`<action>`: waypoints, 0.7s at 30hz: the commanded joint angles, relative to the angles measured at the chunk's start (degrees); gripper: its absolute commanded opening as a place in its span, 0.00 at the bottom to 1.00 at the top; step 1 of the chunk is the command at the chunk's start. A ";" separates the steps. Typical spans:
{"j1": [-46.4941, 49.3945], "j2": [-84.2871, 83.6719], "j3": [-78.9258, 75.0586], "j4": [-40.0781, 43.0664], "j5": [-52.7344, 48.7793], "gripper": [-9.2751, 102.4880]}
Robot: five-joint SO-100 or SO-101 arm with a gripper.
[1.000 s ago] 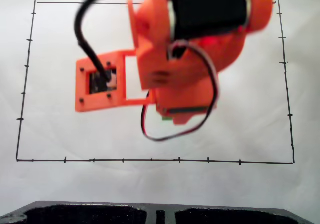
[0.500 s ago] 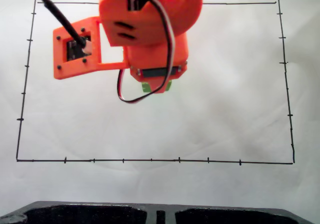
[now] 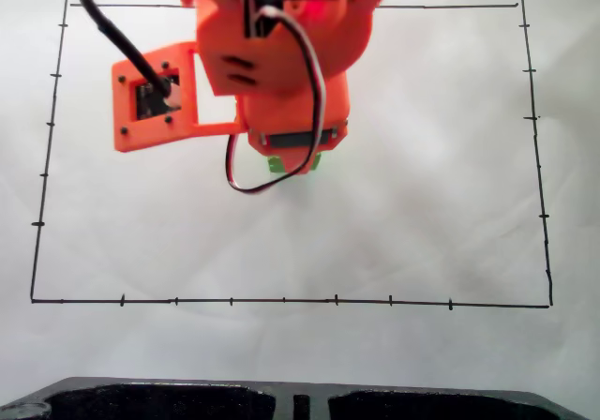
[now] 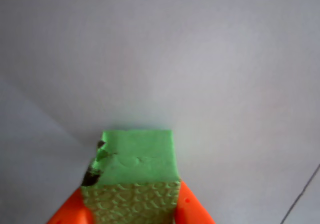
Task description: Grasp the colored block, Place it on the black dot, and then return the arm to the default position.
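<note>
Green cube [image 4: 136, 171], pebbly face, clamped between orange gripper [image 4: 131, 211] fingers; black smudge at its left edge, possibly dot.

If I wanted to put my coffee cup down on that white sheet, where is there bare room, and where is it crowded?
In the fixed view, the paper is bare right of the orange arm up to the right border line, and below it down to the bottom line. It is crowded at upper centre-left, where the gripper holds the green cube.
</note>
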 commanded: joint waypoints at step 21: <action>-4.48 20.04 1.05 10.02 -3.43 0.50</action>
